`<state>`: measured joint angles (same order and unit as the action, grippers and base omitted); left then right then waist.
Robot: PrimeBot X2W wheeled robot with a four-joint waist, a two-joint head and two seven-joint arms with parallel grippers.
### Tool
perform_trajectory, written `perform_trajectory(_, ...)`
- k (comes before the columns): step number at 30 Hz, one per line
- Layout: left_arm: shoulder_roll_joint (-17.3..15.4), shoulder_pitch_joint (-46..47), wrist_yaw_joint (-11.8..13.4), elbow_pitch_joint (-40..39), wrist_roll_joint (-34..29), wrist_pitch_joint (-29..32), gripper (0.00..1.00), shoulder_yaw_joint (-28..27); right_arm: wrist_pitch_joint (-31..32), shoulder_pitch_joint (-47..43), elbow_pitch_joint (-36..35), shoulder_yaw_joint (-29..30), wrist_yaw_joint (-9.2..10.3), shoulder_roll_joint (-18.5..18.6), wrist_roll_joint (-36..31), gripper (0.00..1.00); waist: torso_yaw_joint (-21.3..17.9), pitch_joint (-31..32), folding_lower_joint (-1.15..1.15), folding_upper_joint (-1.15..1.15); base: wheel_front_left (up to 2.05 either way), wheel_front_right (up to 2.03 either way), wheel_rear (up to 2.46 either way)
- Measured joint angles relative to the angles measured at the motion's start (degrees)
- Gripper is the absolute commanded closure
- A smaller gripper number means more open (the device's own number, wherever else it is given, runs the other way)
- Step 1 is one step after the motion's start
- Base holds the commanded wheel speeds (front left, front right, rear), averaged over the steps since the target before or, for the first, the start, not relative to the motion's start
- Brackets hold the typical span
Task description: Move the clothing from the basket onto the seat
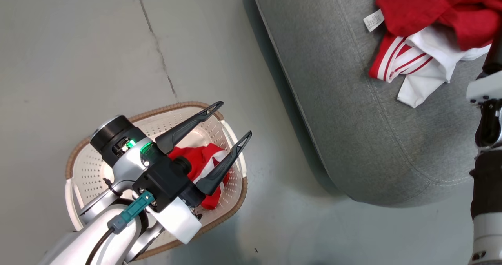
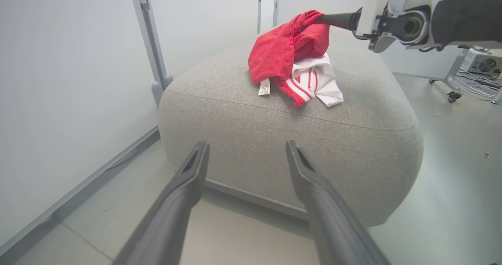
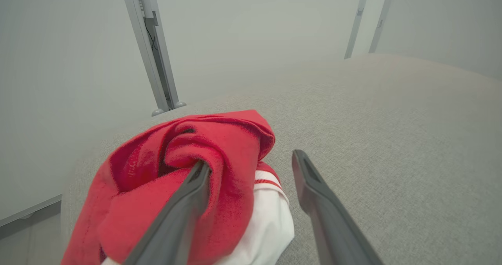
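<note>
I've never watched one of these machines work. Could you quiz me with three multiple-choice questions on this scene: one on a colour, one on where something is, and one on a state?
1. What colour is the rim of the basket?
A brown; B blue; C black.

2. Where does the red garment with the white tag lie?
A on the floor; B on the grey seat; C in the basket.

3. How does the left gripper stand?
A shut on cloth; B shut on the rim; C open, holding nothing.

Answers:
1 A, the woven-look rim is brown.
2 B, the garment lies bunched on the seat's top.
3 C, its two fingers stand apart above the basket, gripping nothing.
</note>
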<state>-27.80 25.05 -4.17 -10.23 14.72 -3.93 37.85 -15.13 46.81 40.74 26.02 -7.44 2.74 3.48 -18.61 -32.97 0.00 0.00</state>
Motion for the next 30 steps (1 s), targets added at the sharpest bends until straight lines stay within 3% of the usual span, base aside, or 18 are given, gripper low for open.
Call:
perform_trajectory(13, 4.30, -4.76, 4.37, 7.15, 4.17, -5.06, 0.00, -1.53, -0.01, -14.75, -11.14, -7.03, 0.00, -0.02, 2.97, 0.00, 2.92, 9.47, 0.00, 0.00, 0.00, 0.00, 0.00)
perform_trajectory(24, 7.60, -9.56, 8.69, 13.65, 8.87, -8.80, 0.00, -4.98, -0.01, -27.02, -22.38, -17.86, 0.00, -0.08, 5.32, 0.00, 10.60, 17.94, 0.00, 0.00, 0.00, 0.00, 0.00)
perform_trajectory(30, 8.35, -11.65, 10.59, 15.40, 10.45, -9.75, 0.00, -7.27, 0.48, -31.48, -25.14, -21.16, 0.00, -0.10, 6.28, 0.00, 14.24, 21.11, 0.00, 0.00, 0.00, 0.00, 0.00)
